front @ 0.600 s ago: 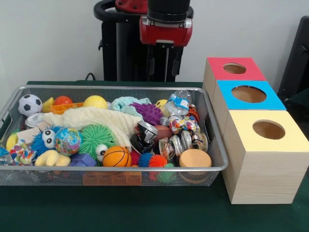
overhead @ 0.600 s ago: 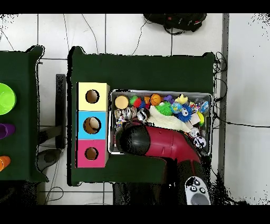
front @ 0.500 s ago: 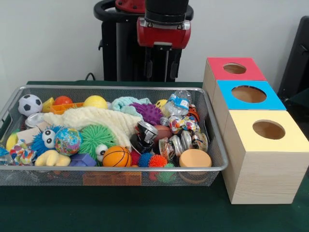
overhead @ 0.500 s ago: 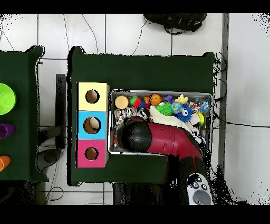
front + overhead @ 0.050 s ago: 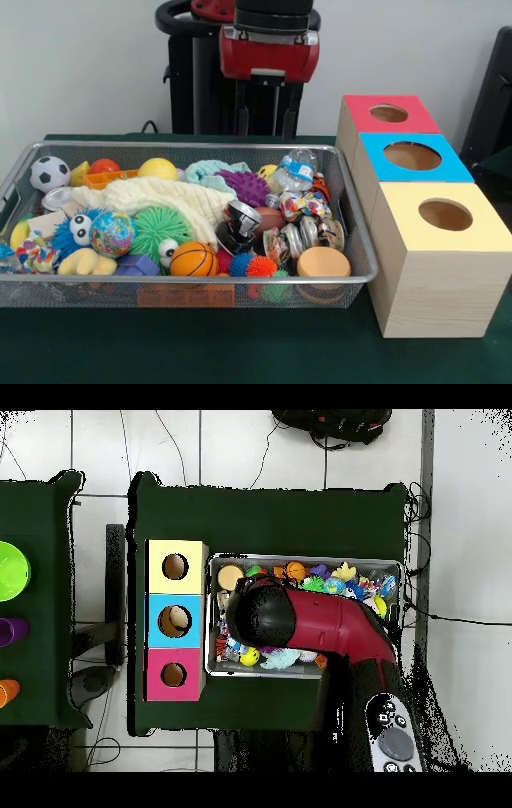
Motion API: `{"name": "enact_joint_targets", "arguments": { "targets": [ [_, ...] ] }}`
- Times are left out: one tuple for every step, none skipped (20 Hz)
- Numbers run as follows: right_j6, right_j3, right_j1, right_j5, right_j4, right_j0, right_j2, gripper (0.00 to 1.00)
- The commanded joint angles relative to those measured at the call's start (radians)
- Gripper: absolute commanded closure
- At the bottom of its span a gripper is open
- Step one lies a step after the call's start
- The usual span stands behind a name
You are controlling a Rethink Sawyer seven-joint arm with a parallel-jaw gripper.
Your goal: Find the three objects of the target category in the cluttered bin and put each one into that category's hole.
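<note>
- Gripper (image 5: 267,108): two dark fingers hang straight down beneath the red wrist housing (image 5: 269,54), high above the inside of the wire mesh bin (image 5: 200,279); they stand apart with a gap between them and nothing held.
- Arm (image 5: 320,624), overhead view: the red link lies across the middle of the bin, its black rounded end over the bin's side nearest the boxes, hiding much of the contents.
- Bin contents, front view: soccer ball (image 5: 50,172) in the far left corner; cream cloth (image 5: 156,198) across the middle; green spiky ball (image 5: 158,228); small basketball (image 5: 193,259) against the near wall; purple spiky ball (image 5: 249,186); clear plastic bottle (image 5: 297,169) at the far right; round tan lid (image 5: 323,262) in the near right corner.
- Which items belong to the target category cannot be told.
- Three wooden boxes stand in a row just beside the bin: red-topped box (image 5: 388,114), blue-topped box (image 5: 412,156), yellow-topped box (image 5: 444,214), each with a round hole.
- Surface: dark green table cloth (image 5: 240,344).
- Room: pale wall behind; overhead view shows a white tiled floor (image 5: 260,444) with cables.
</note>
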Motion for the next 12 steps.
{"name": "enact_joint_targets", "arguments": {
  "targets": [
    [-0.227, -0.026, -0.018, 0.025, -0.14, -0.105, 0.124, 0.0],
    [-0.251, -0.017, -0.028, 0.006, -0.16, -0.13, 0.139, 0.0],
    [-0.27, -0.004, -0.037, -0.021, -0.184, -0.153, 0.155, 0.0],
    [-0.286, 0.012, -0.047, -0.047, -0.206, -0.179, 0.176, 0.0],
    [-0.299, 0.035, -0.054, -0.063, -0.22, -0.211, 0.202, 0.0],
    [-0.303, 0.057, -0.054, -0.072, -0.232, -0.239, 0.225, 0.0],
    [-0.307, 0.079, -0.054, -0.08, -0.244, -0.268, 0.249, 0.0],
    [-0.302, 0.097, -0.05, -0.086, -0.258, -0.29, 0.266, 0.0],
    [-0.305, 0.1, -0.043, -0.083, -0.275, -0.31, 0.283, 0.0],
    [-0.307, 0.109, -0.043, -0.078, -0.29, -0.326, 0.293, 0.0],
    [-0.309, 0.117, -0.043, -0.073, -0.306, -0.342, 0.303, 0.0],
    [-0.313, 0.134, -0.053, -0.074, -0.322, -0.36, 0.316, 0.0]
  ]
}}
